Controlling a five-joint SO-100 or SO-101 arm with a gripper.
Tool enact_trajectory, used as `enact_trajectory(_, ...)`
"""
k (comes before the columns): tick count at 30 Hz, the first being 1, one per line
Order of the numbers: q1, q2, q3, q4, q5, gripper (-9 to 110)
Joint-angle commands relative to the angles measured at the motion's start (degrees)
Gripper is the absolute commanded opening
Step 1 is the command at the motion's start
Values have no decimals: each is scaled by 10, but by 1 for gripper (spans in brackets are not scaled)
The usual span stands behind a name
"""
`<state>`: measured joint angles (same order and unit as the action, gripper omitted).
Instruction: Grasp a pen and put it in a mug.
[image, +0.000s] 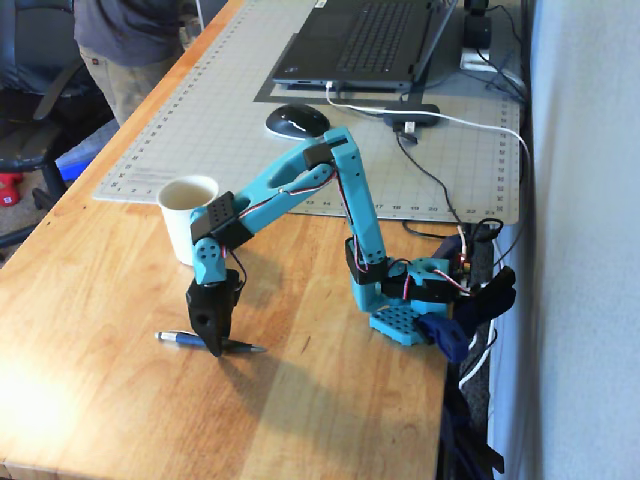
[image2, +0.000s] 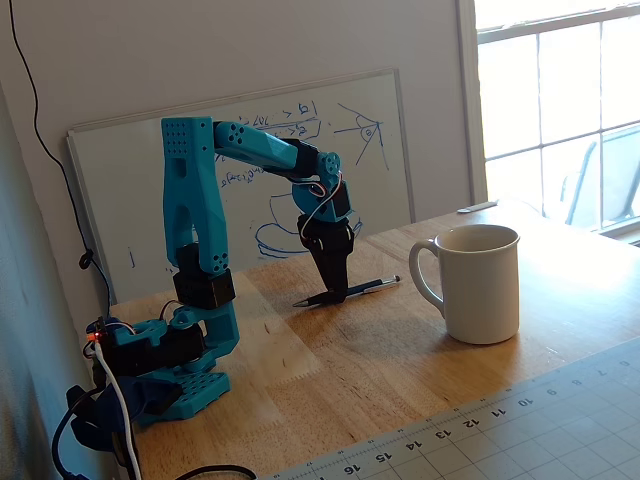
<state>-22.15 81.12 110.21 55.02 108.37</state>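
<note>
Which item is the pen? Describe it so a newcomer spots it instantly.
Start at the wooden table, on the bare wood in front of the off-white mug. The pen lies flat there under the black gripper, whose fingers are closed on its middle. It is the only slim dark-blue stick with silver ends.

Looks like an office: wooden desk (image: 100, 300), laptop (image: 370, 40), mouse (image: 296, 120), whiteboard (image2: 250, 180) against the wall, office chair (image: 40, 70).
</note>
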Motion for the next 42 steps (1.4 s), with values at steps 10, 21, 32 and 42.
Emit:
enact_trajectory(10,61,133,-51,-5,4,12)
enact_trajectory(21,61,143,-41,1,4,11)
enact_trajectory(32,23,79,-41,3,4,12)
enact_trajectory(42,-4,27,-41,3,5,12)
